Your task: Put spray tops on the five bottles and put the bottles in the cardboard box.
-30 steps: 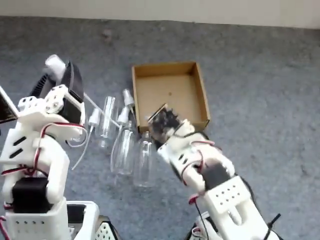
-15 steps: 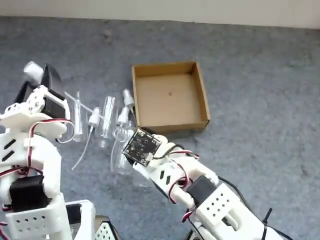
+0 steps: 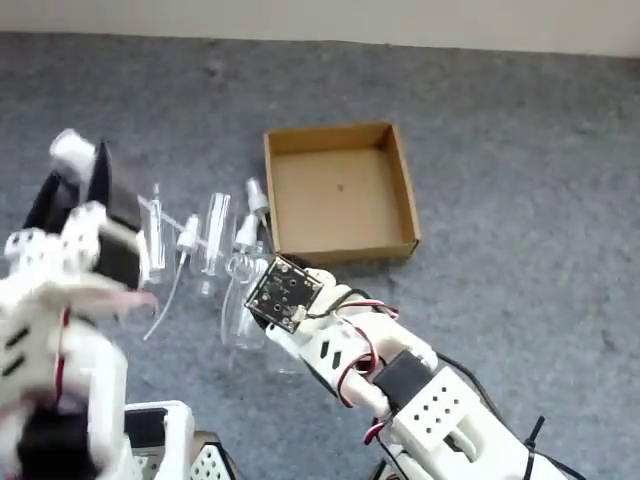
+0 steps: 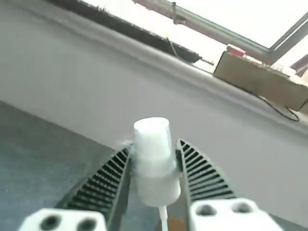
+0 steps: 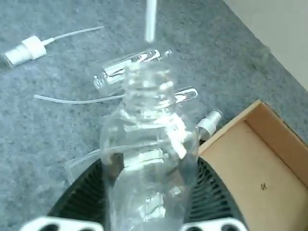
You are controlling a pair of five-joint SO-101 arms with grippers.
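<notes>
**One Top and One Bottle Gripped, Box Empty**

High view: One box (image 3: 340, 135) sits open and empty on the carpet (image 3: 520, 150). Two loose bottles (image 3: 213, 240) lie side by side to its left. More clear plastic shows at the right arm's (image 3: 400, 380) wrist, and how many bottles it makes cannot be told. Three loose tops (image 3: 247, 232) lie among the bottles, and one of them is just beside the box's left wall. The left arm (image 3: 70, 300) stands at the picture's left edge with a white top raised above the carpet. The right arm enters from the lower right, its wrist near the box's front-left corner. To the right of the box and beyond it, the carpet lies open up to the pale wall.

Left wrist view: The left gripper (image 4: 154, 148) has its jaws closed on one held top (image 4: 151, 130). The cap points away from the wrist and the thin tube (image 4: 163, 221) points back toward it.

Right wrist view: The right gripper (image 5: 149, 166) clamps one held bottle (image 5: 144, 125) by its body, with the open neck pointing away. Two bottles lie beyond the neck. Two tops lie here, one well apart on the carpet and one near the box's corner. A white tube hangs just above the open neck.
</notes>
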